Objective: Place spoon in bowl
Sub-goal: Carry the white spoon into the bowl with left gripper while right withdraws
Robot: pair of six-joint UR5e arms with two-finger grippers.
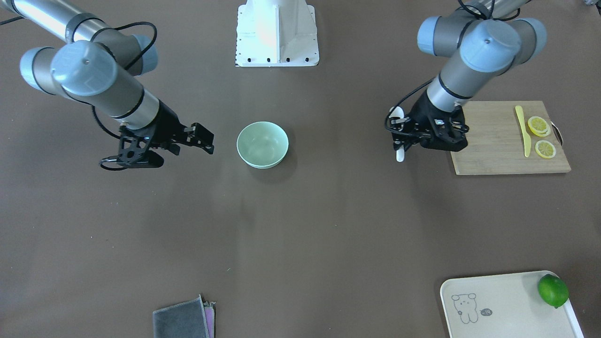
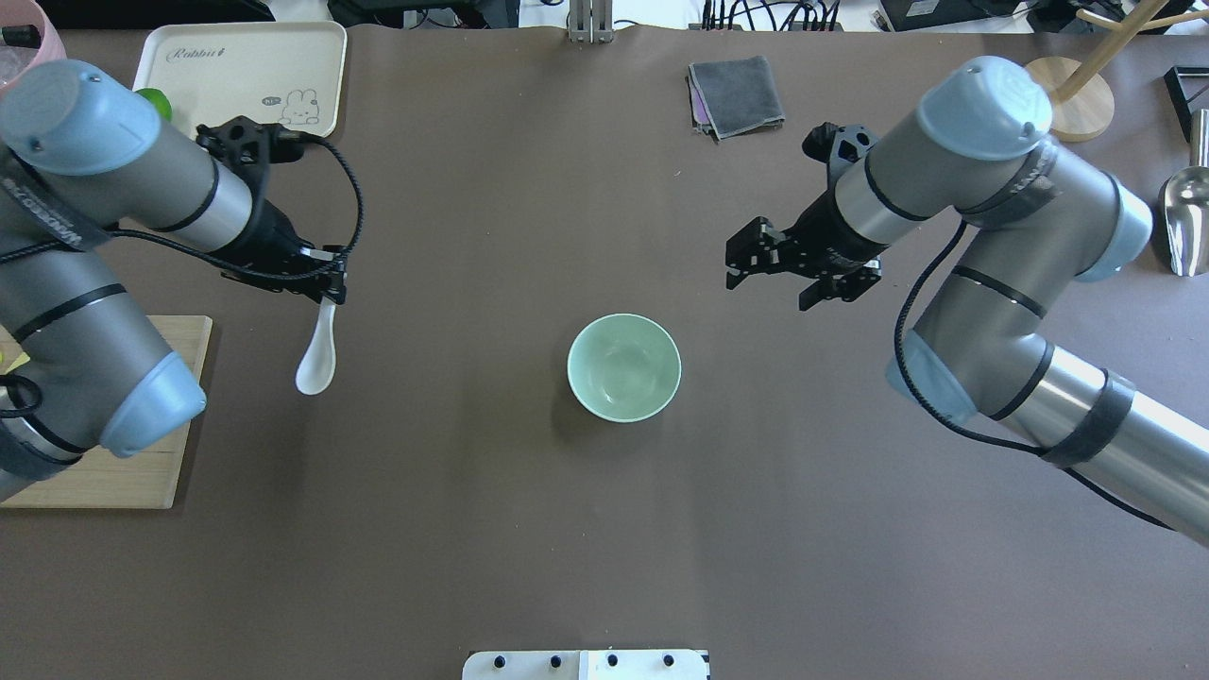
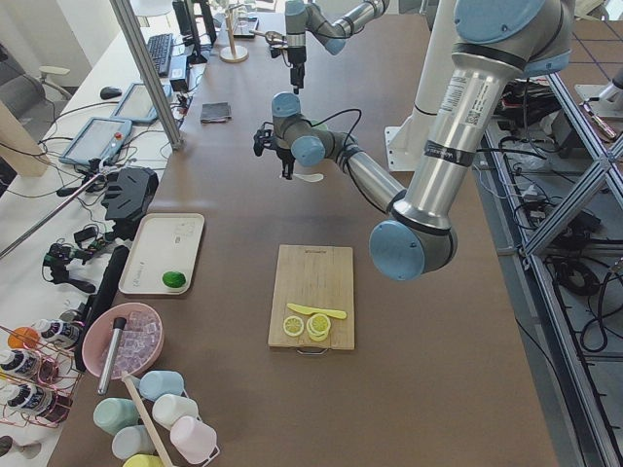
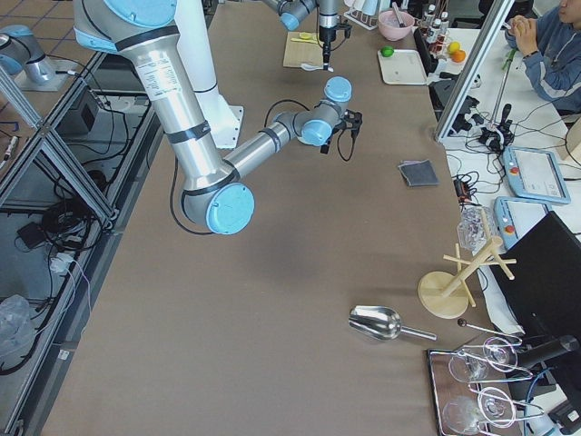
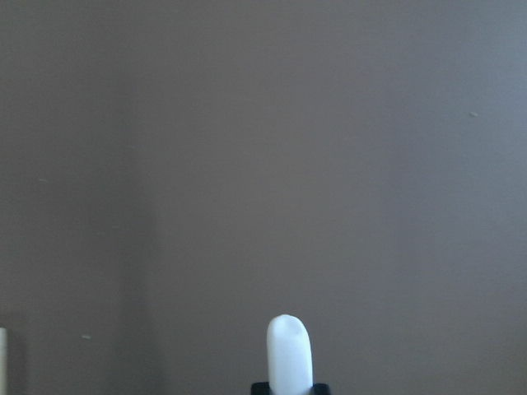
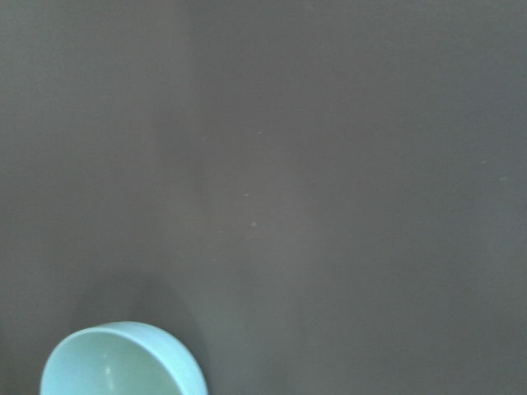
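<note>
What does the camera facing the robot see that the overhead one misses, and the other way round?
Only the front-facing view: lemon slices and a yellow knife on the board. Only the overhead view: a metal scoop and a wooden stand. Both: the bowl, the spoon in the left claw, the empty right claw, a grey cloth and the tray.

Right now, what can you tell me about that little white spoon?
The spoon is small, white and glossy, like ceramic, with an oval scoop and a short thick handle. The left gripper is shut on the handle, whose tip pokes out beyond the grip. It lies roughly level, scoop towards the robot, well apart from the bowl. It does not touch the table.
</note>
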